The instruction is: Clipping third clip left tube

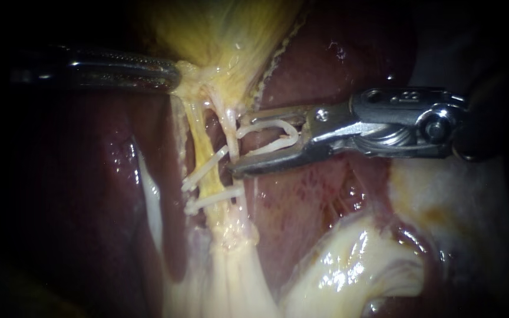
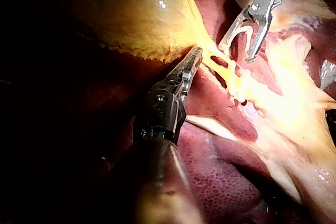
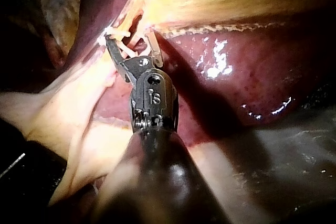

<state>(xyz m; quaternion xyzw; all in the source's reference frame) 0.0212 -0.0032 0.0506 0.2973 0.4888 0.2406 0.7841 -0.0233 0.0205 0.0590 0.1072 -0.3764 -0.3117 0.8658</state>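
endoscope: left instrument [image 1: 175,75] in from the left, jaws drawn together and clamped on pale tissue at the foot of the gallbladder [image 1: 225,29]; tissue pulled taut toward its tip

left tube [image 1: 198,138], yellowish, runs down from that hold, liver [image 1: 301,200] either side. two white clips already across it, upper clip [image 1: 204,169] slanted, lower clip [image 1: 213,198] just below, close together but apart

right instrument [image 1: 237,146] in from the right, jaws spread wide, loaded clip [image 1: 272,134] seated between them, one leg along each jaw. mouth of clip just above the upper clip, at a pale strand [image 1: 229,132] just beside the left tube; cannot tell if anything lies inside the mouth

right wrist view: right instrument [image 3: 131,43] jaws apart, white clip between them, tips at the strands
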